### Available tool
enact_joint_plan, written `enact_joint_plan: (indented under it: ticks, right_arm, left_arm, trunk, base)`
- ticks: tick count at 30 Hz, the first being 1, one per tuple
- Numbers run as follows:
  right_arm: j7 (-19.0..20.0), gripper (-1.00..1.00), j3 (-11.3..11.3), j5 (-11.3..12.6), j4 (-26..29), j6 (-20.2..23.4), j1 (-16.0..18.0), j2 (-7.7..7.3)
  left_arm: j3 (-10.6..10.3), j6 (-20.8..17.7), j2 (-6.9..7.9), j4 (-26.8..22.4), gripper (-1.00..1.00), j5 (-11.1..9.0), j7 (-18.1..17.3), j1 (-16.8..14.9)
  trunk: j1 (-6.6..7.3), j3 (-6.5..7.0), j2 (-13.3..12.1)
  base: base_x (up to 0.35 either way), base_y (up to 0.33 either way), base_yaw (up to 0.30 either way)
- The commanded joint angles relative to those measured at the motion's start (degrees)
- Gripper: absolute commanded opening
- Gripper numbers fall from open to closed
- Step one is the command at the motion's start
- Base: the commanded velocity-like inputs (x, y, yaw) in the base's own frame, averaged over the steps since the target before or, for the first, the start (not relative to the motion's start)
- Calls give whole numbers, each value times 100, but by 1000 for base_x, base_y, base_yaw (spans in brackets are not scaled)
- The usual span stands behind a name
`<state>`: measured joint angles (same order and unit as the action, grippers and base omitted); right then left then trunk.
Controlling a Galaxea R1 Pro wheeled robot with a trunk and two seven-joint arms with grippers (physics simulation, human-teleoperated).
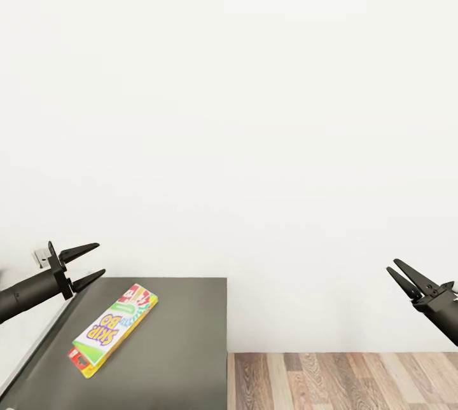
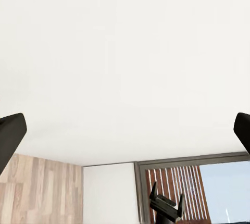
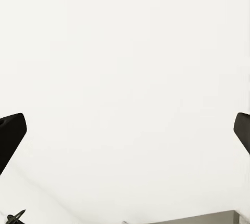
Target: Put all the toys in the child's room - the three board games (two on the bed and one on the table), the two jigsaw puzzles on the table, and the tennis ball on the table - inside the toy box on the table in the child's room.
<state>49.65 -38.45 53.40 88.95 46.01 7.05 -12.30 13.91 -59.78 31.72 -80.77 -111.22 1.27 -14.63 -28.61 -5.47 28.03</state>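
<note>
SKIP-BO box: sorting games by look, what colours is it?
Green, yellow and red card game box, clearest in the head view.

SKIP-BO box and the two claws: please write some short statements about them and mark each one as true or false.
1. The SKIP-BO box lies flat on the dark grey desk wing. True.
2. The left claw is shut on the SKIP-BO box. False: it is open and holds nothing, up and to the left of the box.
3. The right claw is over the wooden floor, away from the desk wing. True.
4. A tennis ball lies beside the SKIP-BO box. False: the box lies alone on the dark surface.
5. The right claw holds a puzzle sheet. False: it is empty, with its fingers slightly apart.
</note>
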Motion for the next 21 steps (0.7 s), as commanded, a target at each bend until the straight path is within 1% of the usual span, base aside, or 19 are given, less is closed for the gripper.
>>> enact_joint_plan:
  ticks: [1,10,12,14,15,16,17,18,21]
  right_arm:
    - [5,100,-5,13,0,30,6,0]
    - [8,100,-5,10,7,31,6,1]
    - [-57,100,61,-55,23,72,70,66]
    - [-122,100,125,-124,16,62,52,131]
    - [-154,100,157,-159,16,62,52,163]
    - [-186,100,190,-193,7,45,26,195]
    - [-218,100,222,-228,0,37,10,227]
    - [-232,100,254,-263,-5,31,-3,260]
    - [-134,100,351,-365,-8,30,-22,334]
  left_arm:
    - [2,-22,1,0,100,-13,13,-5]
    - [5,-22,1,0,100,-13,14,-5]
    - [70,44,-65,65,100,54,80,-71]
    - [134,108,-126,130,100,122,108,-135]
    - [166,140,-126,162,100,155,108,-167]
    - [170,172,-92,194,100,187,109,-200]
    - [136,174,-60,226,100,218,110,-232]
    - [104,140,-39,259,100,251,109,-198]
    - [7,44,-16,355,100,170,93,-101]
  trunk:
    - [-3,-10,11]
    - [-3,-8,11]
    - [-3,-8,11]
    - [-3,-8,11]
    - [-3,-8,11]
    - [-3,-8,11]
    - [-3,-8,11]
    - [-3,-8,11]
    - [-3,-8,11]
  base:
    - [5,2,-45]
    - [1,0,-9]
    - [0,0,0]
    - [0,0,0]
    - [0,0,0]
    - [0,0,0]
    - [0,0,0]
    - [0,0,0]
    - [0,0,0]
